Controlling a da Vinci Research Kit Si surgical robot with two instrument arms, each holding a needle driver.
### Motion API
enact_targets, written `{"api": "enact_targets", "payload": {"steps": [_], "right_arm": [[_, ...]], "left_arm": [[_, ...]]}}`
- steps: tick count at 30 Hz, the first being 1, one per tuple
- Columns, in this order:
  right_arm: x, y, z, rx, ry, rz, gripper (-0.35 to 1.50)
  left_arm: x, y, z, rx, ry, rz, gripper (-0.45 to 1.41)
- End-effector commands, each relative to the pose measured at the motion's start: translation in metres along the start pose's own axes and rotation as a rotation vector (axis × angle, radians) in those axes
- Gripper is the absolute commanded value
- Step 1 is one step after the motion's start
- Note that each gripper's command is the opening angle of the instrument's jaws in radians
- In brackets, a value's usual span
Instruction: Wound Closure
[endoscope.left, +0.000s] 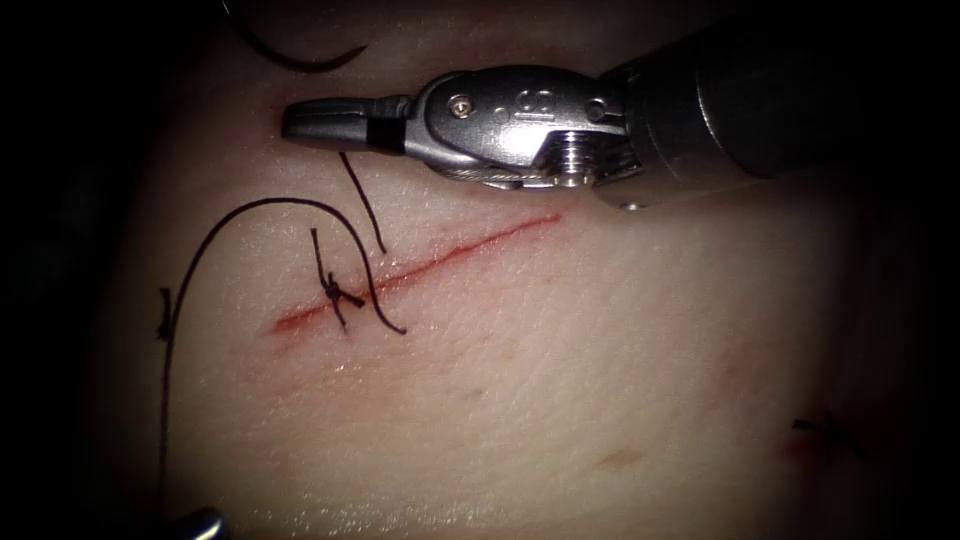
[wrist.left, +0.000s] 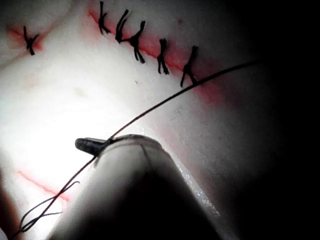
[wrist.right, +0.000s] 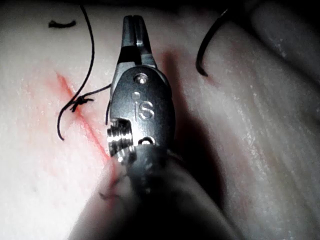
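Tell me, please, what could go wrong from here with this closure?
1. The needle lies loose on the tissue above the right tool, whose shut jaws hold nothing I can see; tugged thread could drag it.
2. The left tool is shut on the thread looping past the knot; a hard pull might strain that knot.
3. The cut right of the knot is unstitched; loose loops could snag there.

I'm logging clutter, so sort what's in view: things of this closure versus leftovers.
In use: cut with one knot; thread, held in left tool's shut jaws; right tool, shut, grip unclear; needle lying free beyond the cut.
Leftovers: cut thread end; finished stitch row.
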Motion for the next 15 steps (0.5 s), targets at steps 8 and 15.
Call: {"api": "enact_targets", "payload": {"steps": [8, 15], "right_arm": [[-0.0002, -0.0005, 0.0030, 0.045, 0.007, -0.020, -0.35], [-0.0035, -0.0013, 0.0048, 0.138, -0.041, -0.046, -0.35]], "left_arm": [[0.0004, 0.0003, 0.0007, -0.016, 0.018, 0.033, -0.45], [-0.0006, -0.0006, 0.0018, -0.020, 0.024, 0.037, -0.45]]}}
